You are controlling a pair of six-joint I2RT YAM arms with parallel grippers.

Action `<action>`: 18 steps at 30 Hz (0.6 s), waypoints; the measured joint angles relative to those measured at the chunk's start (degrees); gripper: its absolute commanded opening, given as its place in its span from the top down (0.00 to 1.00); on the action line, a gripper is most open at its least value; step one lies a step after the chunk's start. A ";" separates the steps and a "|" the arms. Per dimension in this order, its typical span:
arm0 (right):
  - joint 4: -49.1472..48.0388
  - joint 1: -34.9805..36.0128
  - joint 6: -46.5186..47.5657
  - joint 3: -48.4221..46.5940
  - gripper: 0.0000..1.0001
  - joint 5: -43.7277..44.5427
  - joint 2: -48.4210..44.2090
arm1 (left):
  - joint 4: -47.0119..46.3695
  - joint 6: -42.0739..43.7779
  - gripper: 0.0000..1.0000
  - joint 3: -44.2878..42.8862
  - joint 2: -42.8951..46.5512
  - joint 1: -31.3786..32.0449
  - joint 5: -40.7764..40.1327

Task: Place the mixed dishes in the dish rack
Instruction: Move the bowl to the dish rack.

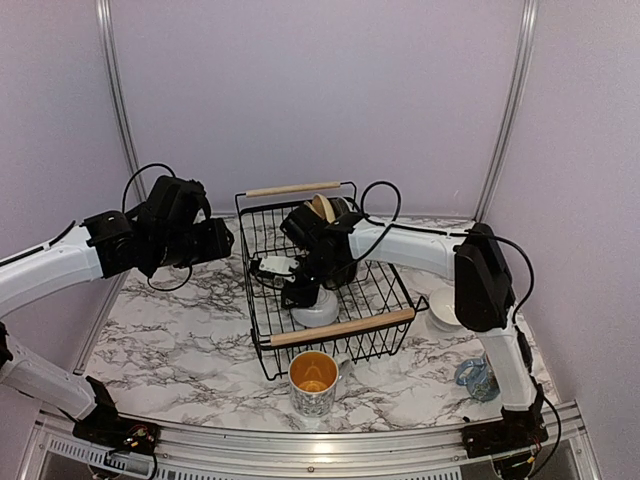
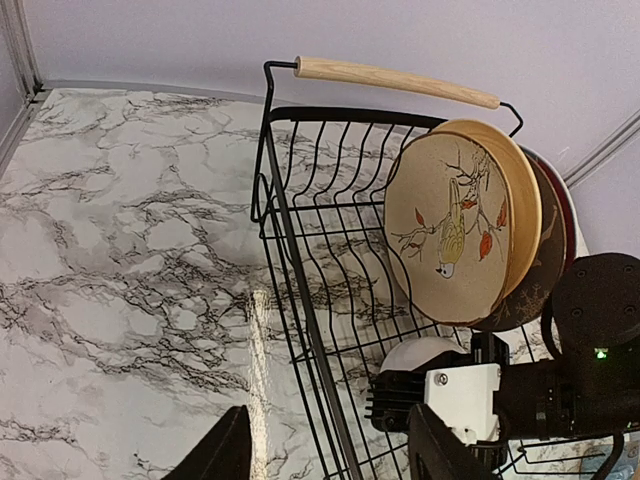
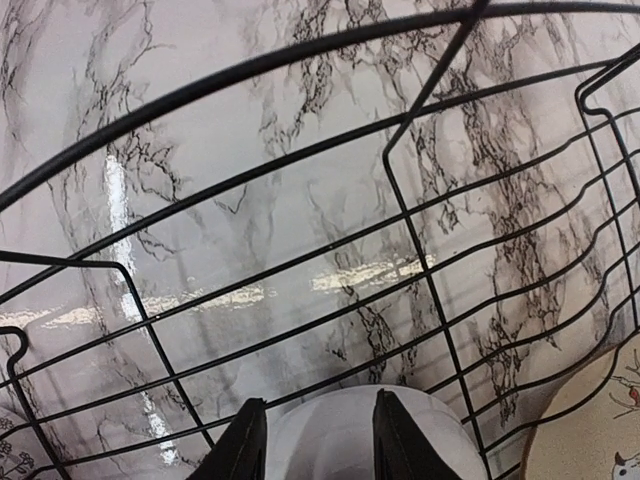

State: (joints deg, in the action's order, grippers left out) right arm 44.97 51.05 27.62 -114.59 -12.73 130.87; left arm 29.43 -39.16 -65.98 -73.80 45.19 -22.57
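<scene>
Right end effector (image 3: 320, 402) is down inside the dish rack (image 1: 343, 328), with fingers over a small white bowl (image 3: 340, 440) on the rack floor by the near handle. It is not yet clamped on the bowl. Left end effector (image 2: 328, 412) hovers left of the rack, fingers apart, empty. The small tan plate (image 2: 450, 225) is upright at the rack's far end. One mug (image 1: 314, 383) sits on the counter (image 1: 170, 330) just in front.
</scene>
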 measured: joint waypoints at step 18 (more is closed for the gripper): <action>0.17 -0.07 0.68 11.63 0.66 11.47 -2.75 | -0.96 -0.50 0.45 1.55 0.61 0.00 1.16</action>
State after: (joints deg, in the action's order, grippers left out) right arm 45.15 50.98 28.29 -102.96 -1.26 128.11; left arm 28.47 -39.66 -64.42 -73.19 45.19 -21.41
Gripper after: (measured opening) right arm 0.342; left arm 0.552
